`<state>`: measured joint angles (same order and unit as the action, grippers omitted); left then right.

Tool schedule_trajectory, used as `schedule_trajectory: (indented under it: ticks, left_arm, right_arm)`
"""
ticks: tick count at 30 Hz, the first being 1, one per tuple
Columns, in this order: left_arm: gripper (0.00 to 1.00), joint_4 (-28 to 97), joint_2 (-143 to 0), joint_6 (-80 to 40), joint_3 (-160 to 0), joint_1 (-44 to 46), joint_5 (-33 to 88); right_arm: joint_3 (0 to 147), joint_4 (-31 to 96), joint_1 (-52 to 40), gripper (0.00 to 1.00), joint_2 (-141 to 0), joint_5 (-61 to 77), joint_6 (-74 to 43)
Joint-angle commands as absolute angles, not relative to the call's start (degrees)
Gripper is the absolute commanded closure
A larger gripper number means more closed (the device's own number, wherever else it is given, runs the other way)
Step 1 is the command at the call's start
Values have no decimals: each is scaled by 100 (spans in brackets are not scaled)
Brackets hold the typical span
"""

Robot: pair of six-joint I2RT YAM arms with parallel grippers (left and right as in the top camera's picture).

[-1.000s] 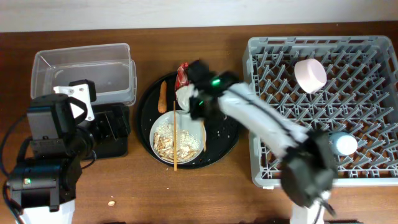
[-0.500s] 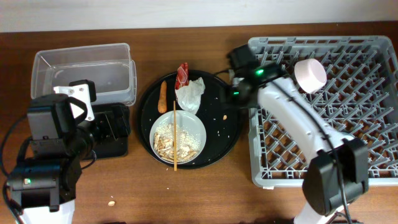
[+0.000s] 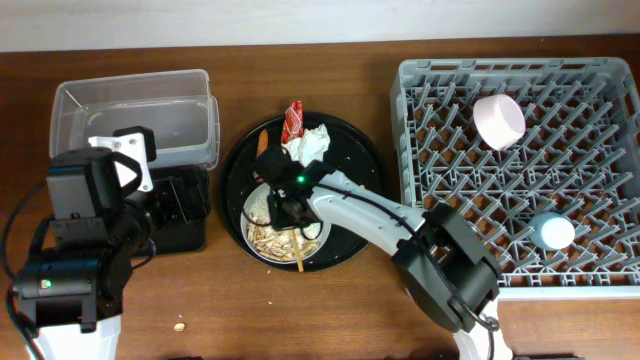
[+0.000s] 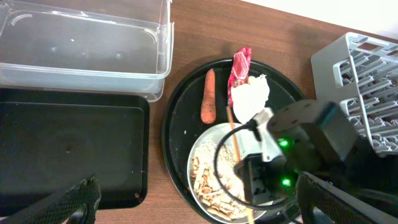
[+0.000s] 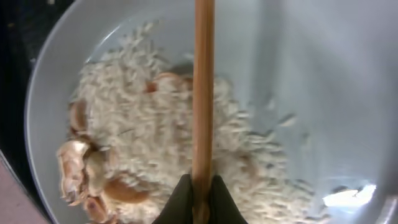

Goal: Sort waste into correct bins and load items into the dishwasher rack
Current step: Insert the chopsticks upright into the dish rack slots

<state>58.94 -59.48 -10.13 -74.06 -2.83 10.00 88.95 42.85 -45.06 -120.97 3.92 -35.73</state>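
My right gripper (image 3: 291, 210) is low over the pale plate (image 3: 322, 222) and shut on a wooden chopstick (image 3: 298, 256); its fingertips (image 5: 200, 200) pinch the chopstick (image 5: 203, 93) above the rice scraps (image 5: 143, 130). The plate lies on the round black tray (image 3: 365, 190) with the carrot stick (image 3: 263, 146), red wrapper (image 3: 293, 120) and white napkin (image 3: 309, 145). My left gripper (image 4: 199, 208) is open and empty, hovering over the black tray bin (image 4: 68, 149) beside the clear tub (image 4: 81, 43). The white bowl (image 3: 498, 120) and light-blue cup (image 3: 553, 232) sit in the grey rack (image 3: 520, 290).
The clear tub (image 3: 135, 110) at the back left holds nothing. The black tray bin (image 3: 188, 238) lies in front of it, mostly under my left arm. A small crumb (image 3: 179, 325) lies on the wood near the front edge.
My right arm has swung from the rack's left edge back over the plate and closed on the chopstick, which now lies slanted. The left arm has not moved.
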Motion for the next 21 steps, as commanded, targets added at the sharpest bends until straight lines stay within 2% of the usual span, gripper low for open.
schedule_trajectory:
  ticks: [1, 3, 6, 8, 9, 12, 13, 15, 16, 17, 21]
  left_arm:
    - [1, 5889, -5955, -980, -7456, -316, 956]
    - [1, 5887, -5957, -980, -7456, -316, 956]
    - [1, 5887, -5955, -980, -7456, -316, 956]
    - [1, 5887, -5955, -980, -7456, -316, 956]
    - [1, 5889, -5955, -980, -7456, -316, 956]
    - [1, 5887, -5955, -980, -7456, -316, 956]
    - [1, 5887, -5955, -980, -7456, -316, 956]
    - [1, 5887, -5957, -980, -7456, -316, 956]
    - [1, 5887, -5955, -980, -7456, -316, 958]
    - [1, 5887, -5955, -980, -7456, -316, 956]
    - [1, 5887, -5955, -980, -7456, -316, 956]
  right_arm:
    - [8906, 4598, -4338, 96, -11124, -357, -3148]
    - [8906, 4978, -4062, 96, -10593, -725, -3037]
    - [8906, 5511, -2790, 96, -9489, -864, -2383]
    - [8694, 6178, -1404, 96, -9754, -871, -1629]
    - [8451, 6112, -1238, 96, -9942, -934, -1629]
    - [8193, 6053, -1157, 95, -10082, -1321, -1627]
    - [8195, 6064, -1210, 91, -10068, -1125, -1468]
    - [8195, 6117, -1481, 76, -9981, -681, -1247]
    - [8195, 6173, -1686, 57, -9889, -572, -1450]
    - [8195, 6171, -1868, 50, -9813, -576, -1586]
    - [8195, 6156, -2421, 49, -9675, -582, -1702]
